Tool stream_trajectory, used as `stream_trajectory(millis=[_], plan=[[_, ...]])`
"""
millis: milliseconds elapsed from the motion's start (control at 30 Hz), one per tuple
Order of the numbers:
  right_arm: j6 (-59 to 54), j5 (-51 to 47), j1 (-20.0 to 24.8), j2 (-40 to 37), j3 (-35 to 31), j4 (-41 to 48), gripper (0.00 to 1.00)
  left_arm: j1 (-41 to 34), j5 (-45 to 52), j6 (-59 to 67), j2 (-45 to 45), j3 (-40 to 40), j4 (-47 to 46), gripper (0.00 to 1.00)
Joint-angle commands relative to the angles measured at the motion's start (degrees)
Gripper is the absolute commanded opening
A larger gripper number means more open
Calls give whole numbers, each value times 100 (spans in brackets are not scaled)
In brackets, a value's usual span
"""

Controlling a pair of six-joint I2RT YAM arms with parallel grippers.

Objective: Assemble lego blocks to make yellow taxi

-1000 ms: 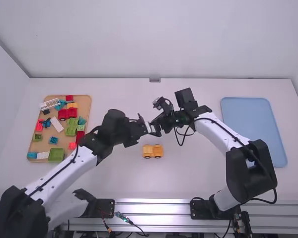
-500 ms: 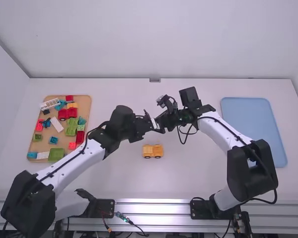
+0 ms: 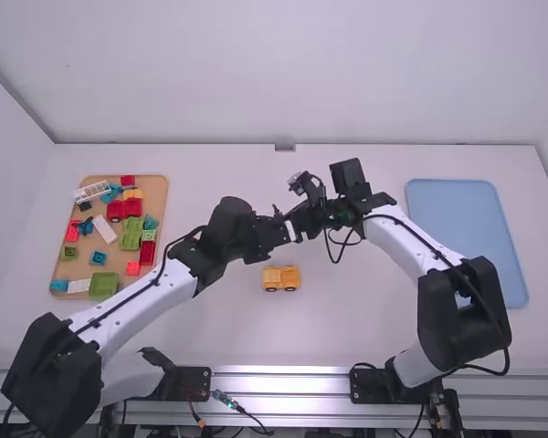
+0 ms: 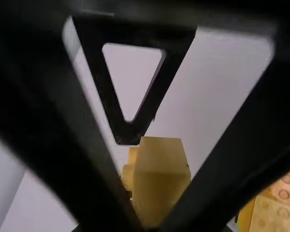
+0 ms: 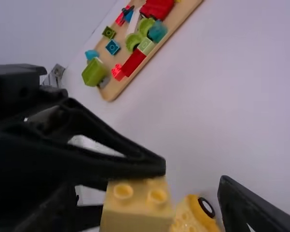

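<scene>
In the high view my left gripper (image 3: 283,231) and right gripper (image 3: 301,224) meet above the table, just beyond the orange-yellow car body (image 3: 280,278), which stands on its wheels. A small yellow block (image 4: 162,181) sits clamped in my left gripper (image 4: 152,223). One black finger of the other gripper hangs beside that block. Seen from the right wrist, two studs of the yellow block (image 5: 137,208) face the camera, between the spread fingers of my right gripper (image 5: 147,212). Part of the car body (image 5: 191,215) lies beyond it.
A wooden tray (image 3: 162,193) of red, green, blue, white and yellow pieces lies at the left. At the right is a light blue tray (image 3: 466,237). The two arms stand close together at the middle, above the white table (image 3: 347,319).
My left gripper has moved right, toward the right gripper, still with the yellow block. The right gripper shifted slightly right at first. The car body has stayed in place.
</scene>
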State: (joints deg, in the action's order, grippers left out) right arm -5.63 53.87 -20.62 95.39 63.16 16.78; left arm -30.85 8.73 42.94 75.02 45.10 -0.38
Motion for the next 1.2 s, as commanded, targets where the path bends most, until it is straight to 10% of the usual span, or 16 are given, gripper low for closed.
stream_trajectory(millis=[0, 367, 767, 1167], plan=[[48, 0, -31, -103, 68, 11, 79, -44, 85, 18, 39, 151, 52, 1], [26, 11, -153, -103, 63, 31, 56, -17, -149, -43, 74, 151, 262, 1], [26, -33, -144, -103, 63, 162, 78, -17, -376, -37, 72, 151, 367, 2], [-42, -173, 7, -103, 63, 363, 64, -48, -640, -24, 72, 151, 376, 1]])
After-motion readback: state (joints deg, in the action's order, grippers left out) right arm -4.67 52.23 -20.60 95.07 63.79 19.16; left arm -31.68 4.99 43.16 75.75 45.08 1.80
